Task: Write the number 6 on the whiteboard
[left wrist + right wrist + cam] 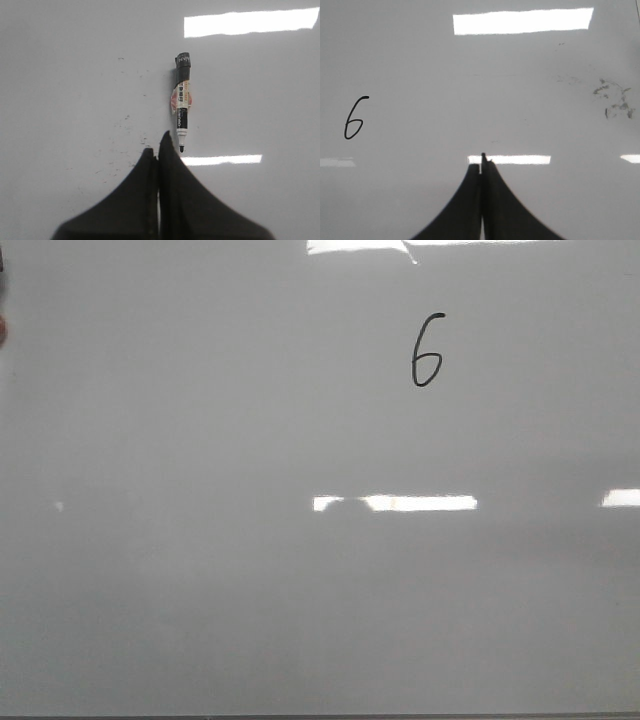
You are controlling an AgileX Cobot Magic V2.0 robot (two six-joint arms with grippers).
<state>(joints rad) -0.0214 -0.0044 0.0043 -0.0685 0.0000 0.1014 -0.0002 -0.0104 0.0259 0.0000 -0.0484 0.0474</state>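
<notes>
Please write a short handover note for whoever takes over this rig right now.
Left tool: shut, holding nothing; the uncapped marker lies on the whiteboard just beyond its tips.
Right tool: shut, holding nothing, over bare board with grey smudges off to one side.
Done: the number 6 is written in black in the upper right part of the board in the front view.
Left: writing looks finished; perhaps cap the marker. No cap is in view.

Front camera looking forward and down over the glossy pale grey whiteboard (200, 590), board filling the frame, both wrist cameras close above it past dark jaws, front and right wrist views sharing the thin black handwritten number 6 (426, 352) (355, 117).
</notes>
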